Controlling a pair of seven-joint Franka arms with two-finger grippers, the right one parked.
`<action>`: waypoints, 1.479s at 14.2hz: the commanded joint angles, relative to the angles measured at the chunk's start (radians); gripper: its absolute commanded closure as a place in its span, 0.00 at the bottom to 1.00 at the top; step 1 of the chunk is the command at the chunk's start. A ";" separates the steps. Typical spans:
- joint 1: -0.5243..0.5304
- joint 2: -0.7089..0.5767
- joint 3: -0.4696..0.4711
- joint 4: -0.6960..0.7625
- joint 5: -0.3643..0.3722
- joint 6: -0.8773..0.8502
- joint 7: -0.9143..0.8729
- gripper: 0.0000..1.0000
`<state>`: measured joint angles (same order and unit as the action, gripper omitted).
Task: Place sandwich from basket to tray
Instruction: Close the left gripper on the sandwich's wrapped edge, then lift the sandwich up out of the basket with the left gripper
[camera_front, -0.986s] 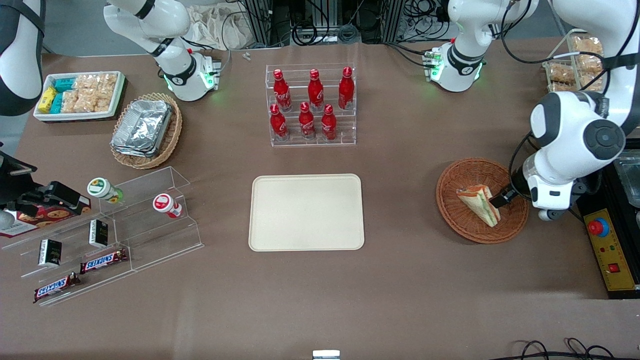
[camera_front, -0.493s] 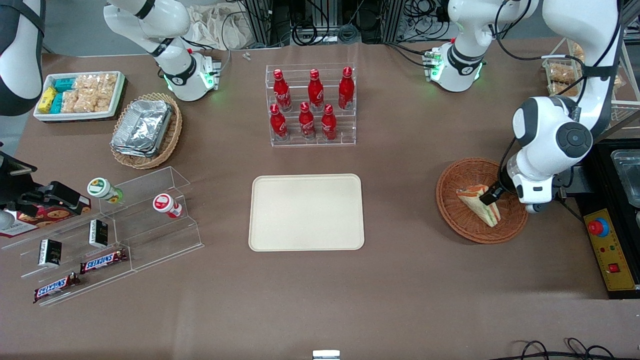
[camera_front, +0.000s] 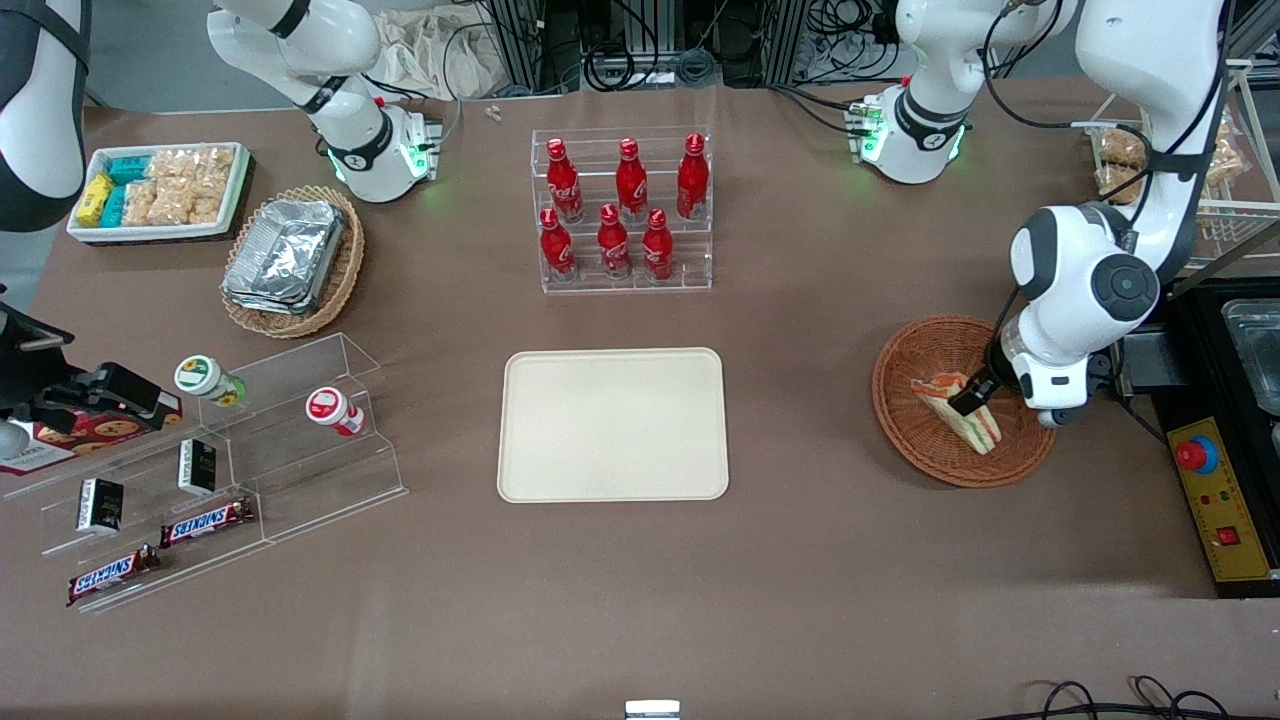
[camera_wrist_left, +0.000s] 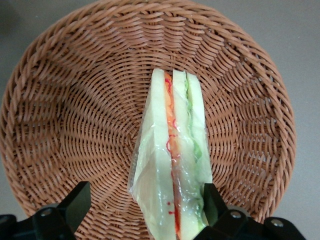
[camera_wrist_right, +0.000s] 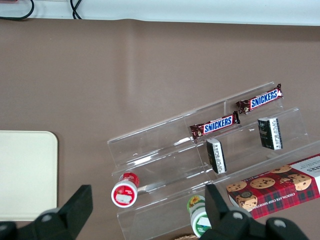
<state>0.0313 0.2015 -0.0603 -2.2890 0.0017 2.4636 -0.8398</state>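
The sandwich (camera_front: 976, 428), a wrapped wedge of pale bread with orange-red and green layers, lies in the reddish-brown wicker basket (camera_front: 905, 440) toward the working arm's end of the table. My left gripper (camera_front: 968, 400) is low over it with fingers open. In the left wrist view the sandwich (camera_wrist_left: 172, 165) stands on edge in the basket (camera_wrist_left: 75, 100) between my gripper's (camera_wrist_left: 145, 200) fingers (camera_wrist_left: 77, 202). One finger is against the green side, the other stands well apart from the bread. The cream tray (camera_front: 612, 424) lies bare at the table's middle.
A clear rack of red bottles (camera_front: 625, 215) stands farther from the front camera than the tray. A black control box with a red button (camera_front: 1215, 500) sits beside the basket. A tan basket of foil containers (camera_front: 295, 260) and an acrylic snack stand (camera_front: 230, 470) lie toward the parked arm's end.
The left arm has shifted toward the tray and the gripper has slid farther over the sandwich. The sandwich stays in the basket.
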 joint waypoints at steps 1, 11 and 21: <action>-0.001 0.001 0.000 -0.030 0.003 0.043 -0.019 0.00; -0.008 -0.013 -0.004 0.091 0.003 -0.141 -0.048 0.00; -0.010 0.085 -0.004 0.062 0.012 -0.009 -0.047 0.18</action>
<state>0.0270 0.2785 -0.0648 -2.2209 0.0022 2.4224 -0.8650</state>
